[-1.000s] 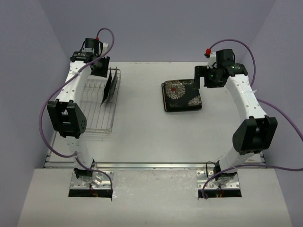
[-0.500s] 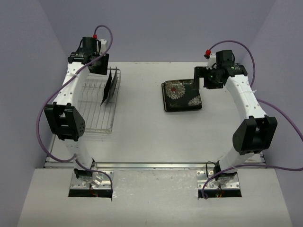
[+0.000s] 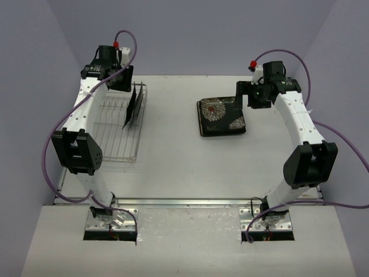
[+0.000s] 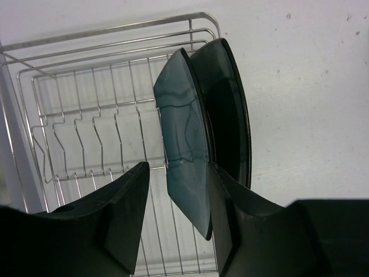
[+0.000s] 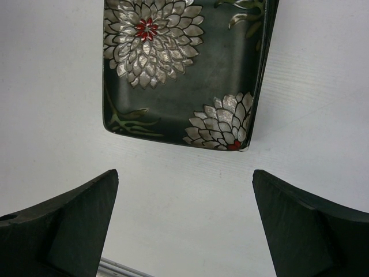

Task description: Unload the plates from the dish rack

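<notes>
The left tool [image 4: 179,166], part open, approaches the nearer plate [image 4: 181,144] at the far end of the dish rack [image 4: 86,133]; a skewed pinch could drag its leaning neighbour [image 4: 230,115] over. The rack holds only these two, on edge. The right tool [image 5: 184,173], open, hovers beside a floral plate [image 5: 179,75] lying well right of the rack.

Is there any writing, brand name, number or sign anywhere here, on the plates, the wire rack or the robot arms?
None: no text can be read in any view.
The dark square plate with silver and red flowers bears only its painted pattern.
The two dark plates standing in the silver wire dish rack look unmarked.
The white and black arms show no legible label.
</notes>
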Controlling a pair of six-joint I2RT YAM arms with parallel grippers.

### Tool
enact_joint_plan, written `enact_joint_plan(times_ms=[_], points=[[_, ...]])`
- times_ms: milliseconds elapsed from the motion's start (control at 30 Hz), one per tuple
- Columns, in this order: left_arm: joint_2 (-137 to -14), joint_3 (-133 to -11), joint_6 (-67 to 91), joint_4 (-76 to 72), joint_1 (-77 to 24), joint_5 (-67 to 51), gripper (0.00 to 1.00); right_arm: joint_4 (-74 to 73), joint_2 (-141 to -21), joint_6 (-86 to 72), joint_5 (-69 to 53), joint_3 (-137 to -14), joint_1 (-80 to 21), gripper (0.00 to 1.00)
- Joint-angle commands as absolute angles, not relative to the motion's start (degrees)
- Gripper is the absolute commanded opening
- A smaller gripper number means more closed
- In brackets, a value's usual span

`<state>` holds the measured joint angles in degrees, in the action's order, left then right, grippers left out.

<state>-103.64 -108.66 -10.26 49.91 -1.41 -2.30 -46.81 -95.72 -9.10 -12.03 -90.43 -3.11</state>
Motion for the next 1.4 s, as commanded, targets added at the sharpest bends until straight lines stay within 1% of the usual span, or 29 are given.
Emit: enact_joint_plan(times_ms=[0, 200, 400, 733, 1033, 1233, 1367], points=[[-105.7, -109.9, -11.1, 51.7, -1.4, -4.3, 0.43, -45.6, -95.3, -9.3, -12.3, -90.6, -2.8, 0.99], [-108.1, -110.1, -11.7, 53.3, -1.4, -6.2, 0.43, -45.5, -95.7, -9.3, -12.5, -90.1, -2.8, 0.99], [-108.5, -106.8, -13.0, 52.2, -1.4, -4.7, 0.42, -45.5, -95.9, -9.5, -12.8, -89.9, -2.8, 0.99], [-110.9, -107.5, -12.9, 52.9, -1.4, -2.1, 0.37, -45.6, -96.0, -9.9, -14.1, -89.5, -2.8, 0.99], [-113.8, -110.7, -11.1, 55.9, -1.3, -6.7, 0.29, -45.6, -95.8, -9.9, -14.6, -89.3, -2.8, 0.99], [-115.3, -112.4, -10.5, 57.9, -1.3, -7.0, 0.29, -45.7, -95.7, -9.7, -14.8, -89.2, -2.8, 0.99], [-115.6, -112.5, -10.4, 58.0, -1.3, -6.0, 0.27, -45.7, -95.7, -9.8, -15.0, -89.1, -2.8, 0.99]])
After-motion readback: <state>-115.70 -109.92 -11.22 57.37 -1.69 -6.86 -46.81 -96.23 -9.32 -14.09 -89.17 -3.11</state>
